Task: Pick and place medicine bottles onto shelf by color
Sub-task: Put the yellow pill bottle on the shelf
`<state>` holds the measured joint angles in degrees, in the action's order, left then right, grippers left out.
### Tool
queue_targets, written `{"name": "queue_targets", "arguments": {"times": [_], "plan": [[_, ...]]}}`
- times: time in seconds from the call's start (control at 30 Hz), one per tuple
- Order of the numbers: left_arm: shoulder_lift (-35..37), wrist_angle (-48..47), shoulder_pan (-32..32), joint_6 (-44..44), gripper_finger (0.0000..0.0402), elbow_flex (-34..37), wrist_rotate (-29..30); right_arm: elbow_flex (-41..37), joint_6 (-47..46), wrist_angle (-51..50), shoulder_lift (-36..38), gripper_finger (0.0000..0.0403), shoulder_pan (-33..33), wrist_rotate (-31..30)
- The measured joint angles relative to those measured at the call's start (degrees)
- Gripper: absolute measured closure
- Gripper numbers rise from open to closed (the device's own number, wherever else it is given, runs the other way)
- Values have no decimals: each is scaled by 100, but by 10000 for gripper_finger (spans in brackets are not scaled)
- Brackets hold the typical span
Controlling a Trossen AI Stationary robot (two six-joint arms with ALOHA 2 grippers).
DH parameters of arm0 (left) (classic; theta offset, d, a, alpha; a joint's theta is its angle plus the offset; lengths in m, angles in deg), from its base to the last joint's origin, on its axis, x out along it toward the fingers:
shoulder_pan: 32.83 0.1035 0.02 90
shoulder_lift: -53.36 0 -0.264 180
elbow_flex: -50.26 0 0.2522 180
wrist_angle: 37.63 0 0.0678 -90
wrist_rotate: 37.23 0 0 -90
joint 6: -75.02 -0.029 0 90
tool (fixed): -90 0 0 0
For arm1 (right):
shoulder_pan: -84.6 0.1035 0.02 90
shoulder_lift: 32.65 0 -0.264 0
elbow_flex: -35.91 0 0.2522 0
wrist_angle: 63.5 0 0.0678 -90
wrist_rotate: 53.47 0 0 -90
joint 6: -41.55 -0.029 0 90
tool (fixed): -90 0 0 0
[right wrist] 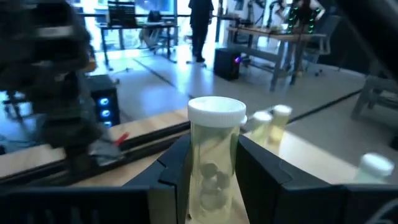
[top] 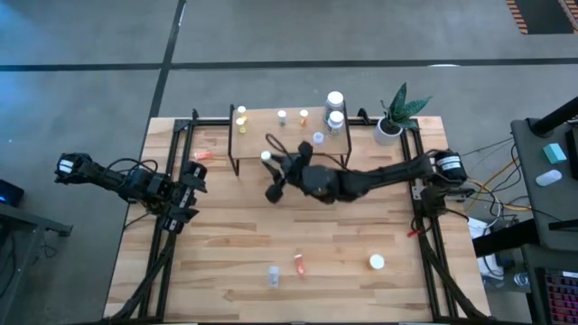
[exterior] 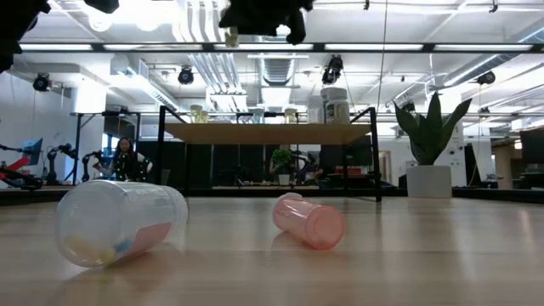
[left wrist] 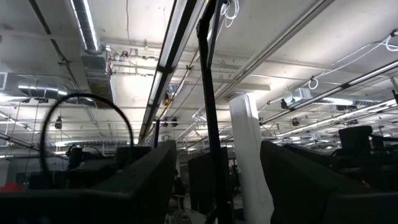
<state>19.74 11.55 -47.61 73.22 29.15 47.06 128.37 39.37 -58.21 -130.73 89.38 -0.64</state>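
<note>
The shelf [top: 289,128] stands at the table's far side with several medicine bottles on its board: yellow ones [top: 241,119] at its left end, two larger white-capped ones [top: 335,108] at its right. My right gripper [top: 274,171] is shut on a clear yellowish, white-capped bottle [right wrist: 214,162], raised by the near edge of the shelf's left part. A clear bottle [exterior: 119,221] and a pink one [exterior: 308,221] lie on their sides near the table's front; a white-capped one [top: 377,262] stands to their right. My left gripper [left wrist: 217,193] waits open at the left edge. My right gripper pinches the bottle's body [right wrist: 211,186] between its two fingers [right wrist: 177,171], below the white cap [right wrist: 216,112]. The fingers come in level from the table's right. The bottle stands upright in the hold, lifted clear of the table.
A potted green plant [top: 395,117] stands at the far right beside the shelf. A small orange-red item [top: 200,155] lies left of the shelf. Black frame rails [top: 172,235] run along the table's left and right edges. Bare wood lies between the shelf and the front bottles.
</note>
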Motion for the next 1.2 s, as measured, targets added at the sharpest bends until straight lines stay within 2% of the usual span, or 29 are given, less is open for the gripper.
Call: {"name": "queue_targets", "arguments": {"times": [0.2,0.4,0.57,0.8,1.03,1.2], "plan": [[-9,0,0,1,185,0,0,-90,-121,33,0,303,-628,10],[-9,0,0,15,185,17,0,-541,-164,911,-4,303,-970,12],[-9,-5,4,127,185,22,0,-882,96,1463,-9,303,-1012,-49],[-12,-5,4,137,185,22,13,-1058,327,1645,-196,303,-1035,-397],[-82,-5,4,139,185,17,17,-1061,301,2560,-723,303,-1056,-532],[-137,1,4,139,185,17,17,-1060,465,3172,-1039,303,-1056,-1000]]}}
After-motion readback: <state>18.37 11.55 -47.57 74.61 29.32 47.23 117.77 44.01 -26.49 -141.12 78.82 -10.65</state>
